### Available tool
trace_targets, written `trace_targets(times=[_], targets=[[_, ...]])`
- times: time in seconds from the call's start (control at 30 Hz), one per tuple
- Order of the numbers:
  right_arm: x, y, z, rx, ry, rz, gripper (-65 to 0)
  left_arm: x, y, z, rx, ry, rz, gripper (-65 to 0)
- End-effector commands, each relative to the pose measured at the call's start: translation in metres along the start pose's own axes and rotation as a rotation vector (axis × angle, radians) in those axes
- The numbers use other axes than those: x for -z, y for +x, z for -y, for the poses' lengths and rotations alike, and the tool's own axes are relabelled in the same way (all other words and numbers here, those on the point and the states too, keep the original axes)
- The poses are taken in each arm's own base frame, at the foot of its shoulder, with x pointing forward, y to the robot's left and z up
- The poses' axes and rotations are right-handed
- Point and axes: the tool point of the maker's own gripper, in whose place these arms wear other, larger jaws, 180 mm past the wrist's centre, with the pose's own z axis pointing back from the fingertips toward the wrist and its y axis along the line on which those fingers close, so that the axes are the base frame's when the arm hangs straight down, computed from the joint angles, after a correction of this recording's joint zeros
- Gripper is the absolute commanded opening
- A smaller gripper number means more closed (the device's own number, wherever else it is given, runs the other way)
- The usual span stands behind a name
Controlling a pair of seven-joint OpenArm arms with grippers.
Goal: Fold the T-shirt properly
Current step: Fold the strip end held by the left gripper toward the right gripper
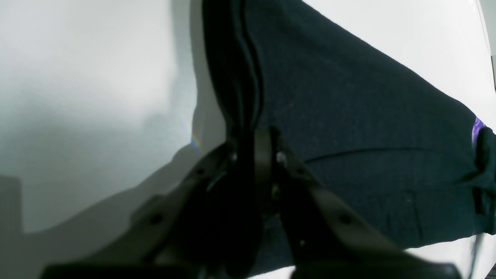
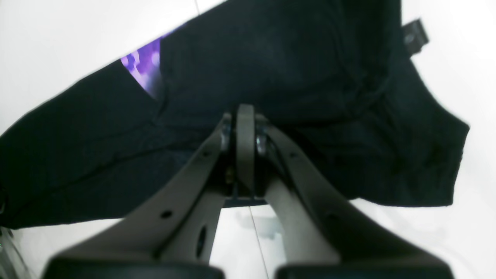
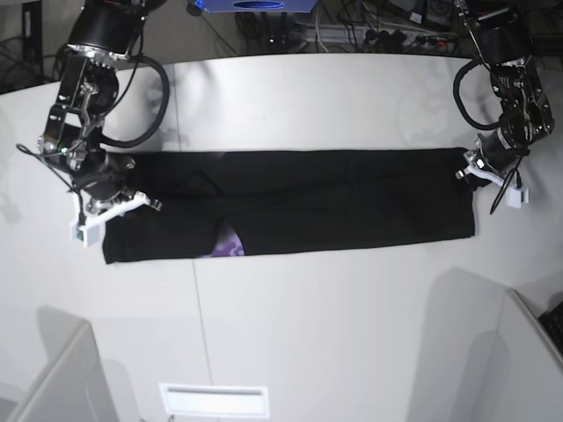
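Note:
The T-shirt lies as a long black strip across the white table, plain side up. A bit of purple print peeks out at its front edge. In the base view my left gripper sits at the strip's right end. In the left wrist view the left gripper is shut on a raised fold of the black cloth. At the strip's left end is my right gripper. In the right wrist view the right gripper has its jaws pressed together above the cloth, beside the purple print.
Cables and equipment crowd the table's far edge. A white slotted panel sits at the near edge, with grey partitions at both near corners. A small black tag sticks out from the shirt's edge.

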Motion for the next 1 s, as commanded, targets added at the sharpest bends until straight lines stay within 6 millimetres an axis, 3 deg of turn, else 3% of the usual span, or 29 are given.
trace_targets(times=[0.0, 0.23, 0.47, 0.67, 0.97], targets=[[-0.005, 0.015, -0.003, -0.01, 0.012, 0.051, -65.0, -0.004, 0.009, -0.006, 0.028, 0.031, 0.012, -65.0], [-0.005, 0.006, 0.0, -0.005, 0.006, 0.033, -65.0, -0.025, 0.045, -0.021, 0.105, 0.077, 0.096, -65.0], [-0.005, 0.003, -0.005, 0.013, 0.028, 0.03, -65.0, -0.041, 0.059, -0.012, 0.211, 0.087, 0.118, -65.0], [-0.013, 0.008, 0.001, 0.142, 0.11, 0.054, -65.0, -0.052, 0.064, -0.013, 0.428, 0.212, 0.09, -65.0], [-0.016, 0.011, 0.008, 0.164, 0.104, 0.067, -65.0, -0.06, 0.05, 0.05, 0.562, 0.155, 0.153, -65.0]])
